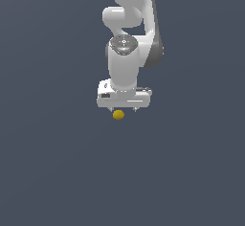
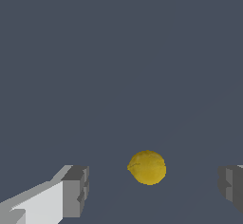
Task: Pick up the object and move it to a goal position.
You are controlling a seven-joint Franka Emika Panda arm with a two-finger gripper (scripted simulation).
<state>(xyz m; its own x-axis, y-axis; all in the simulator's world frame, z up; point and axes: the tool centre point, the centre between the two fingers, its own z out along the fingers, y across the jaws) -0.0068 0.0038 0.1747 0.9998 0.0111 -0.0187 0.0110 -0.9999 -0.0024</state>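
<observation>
Nearest the wrist camera, two grey block-shaped fingertip pads [image 2: 76, 192] stand wide apart, one backed by a white finger body, the other cut off at the frame edge. Between them, touching neither, sits the small round yellow-orange matte ball [image 2: 147, 167]. It lies slightly nearer the white-backed pad than the cut-off one, though clear grey floor shows on both flanks.

The white two-finger gripper [image 1: 124, 110] is therefore spread wide and holds nothing.

Exterior view: the white jointed robot arm [image 1: 125, 52] hangs straight down from the top of the frame, ending in the broad white gripper body. Only the finger stubs show below that body here; their spacing is hard to read, which the wrist view settles. The ball appears just beneath the gripper body, toward the exterior view's left of its middle, much narrower than the body. Whether the ball rests on the flat dark grey-blue floor [image 1: 52, 172] or sits a little above it cannot be told from either view.

Ball condition: plain surface, slightly faceted outline, faint darker mottling, no markings. Shading is lighter on its lower face in the wrist view.
</observation>
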